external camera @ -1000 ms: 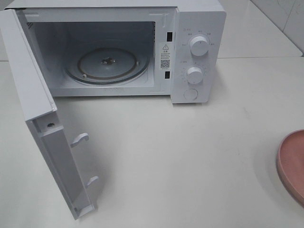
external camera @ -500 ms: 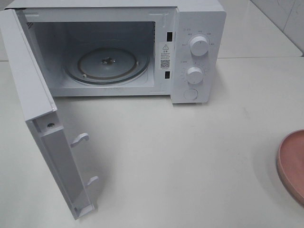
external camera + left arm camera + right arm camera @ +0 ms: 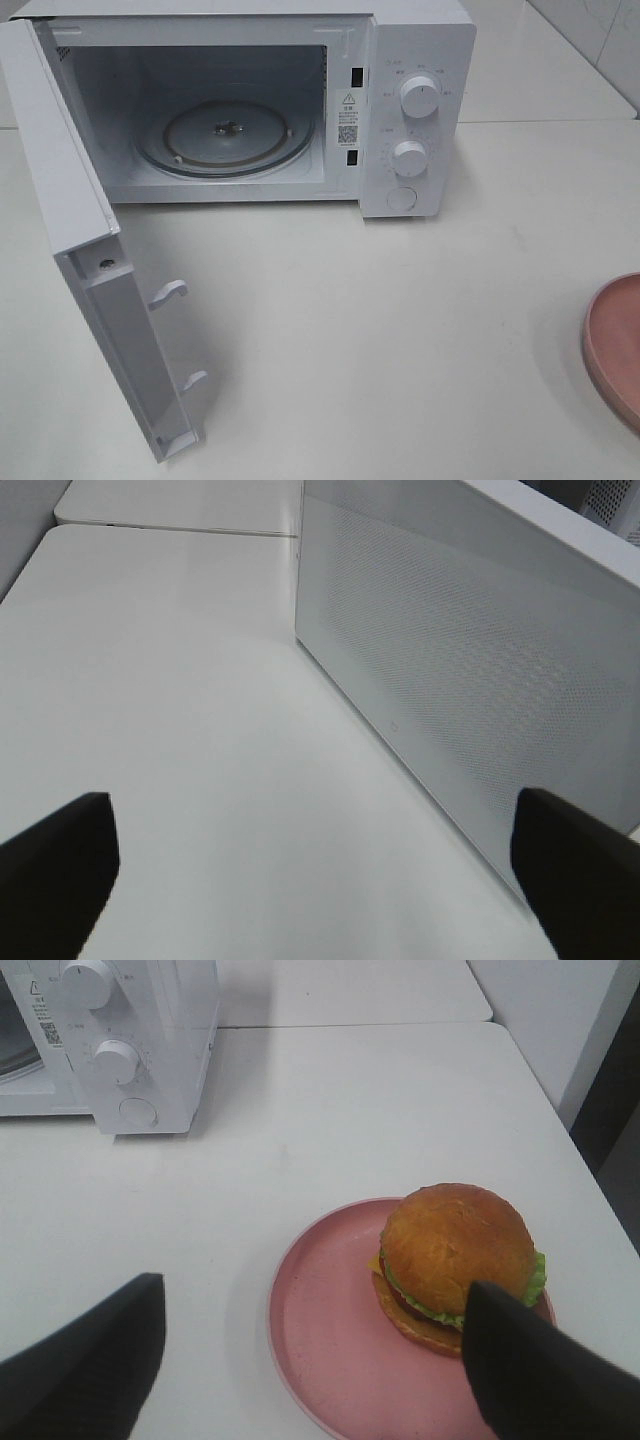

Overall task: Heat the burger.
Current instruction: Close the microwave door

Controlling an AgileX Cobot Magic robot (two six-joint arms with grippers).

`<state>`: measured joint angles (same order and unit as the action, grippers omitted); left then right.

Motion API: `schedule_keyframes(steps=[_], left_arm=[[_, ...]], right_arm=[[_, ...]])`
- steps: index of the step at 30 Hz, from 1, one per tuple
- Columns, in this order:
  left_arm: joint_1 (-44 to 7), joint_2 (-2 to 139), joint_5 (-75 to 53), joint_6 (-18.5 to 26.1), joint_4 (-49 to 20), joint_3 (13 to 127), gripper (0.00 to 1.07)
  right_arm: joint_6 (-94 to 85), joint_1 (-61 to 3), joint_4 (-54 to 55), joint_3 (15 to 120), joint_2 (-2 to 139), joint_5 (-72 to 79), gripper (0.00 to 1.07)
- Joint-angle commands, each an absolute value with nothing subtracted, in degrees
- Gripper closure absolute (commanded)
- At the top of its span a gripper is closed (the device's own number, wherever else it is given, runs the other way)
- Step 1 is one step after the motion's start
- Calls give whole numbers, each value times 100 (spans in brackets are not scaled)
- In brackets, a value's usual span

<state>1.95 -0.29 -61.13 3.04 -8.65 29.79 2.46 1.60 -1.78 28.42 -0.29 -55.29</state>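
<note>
My right gripper point(image 3: 315, 1360) is hovering spread over the burger point(image 3: 458, 1255) on its plate point(image 3: 320, 1330); my left gripper point(image 3: 320, 870) is gaping too.

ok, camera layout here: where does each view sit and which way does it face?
Exterior high: mounted high, looks down at the open microwave and white table; no robot parts show.
Left wrist: faces the microwave door's outer side; left end effector open.
Right wrist: faces the burger on the pink plate; right end effector open.
Shared: exterior and right wrist both show the knobs and the plate.
</note>
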Motion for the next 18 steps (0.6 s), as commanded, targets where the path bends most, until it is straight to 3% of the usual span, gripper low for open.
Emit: schedule_keyframes(steps=[1,15,18], left_arm=[[201,-52,-6125,298,-848,2968,7],[201,-52,-6010,298,-859,3037,7],[201,-52,-5844,292,-762,3105,11]], right_arm=[[172,201,-155,2830,-172,-5506,31],[172,201,-155,2830,-172,-5506,31],[172,201,-155,2830,-172,-5506,31]])
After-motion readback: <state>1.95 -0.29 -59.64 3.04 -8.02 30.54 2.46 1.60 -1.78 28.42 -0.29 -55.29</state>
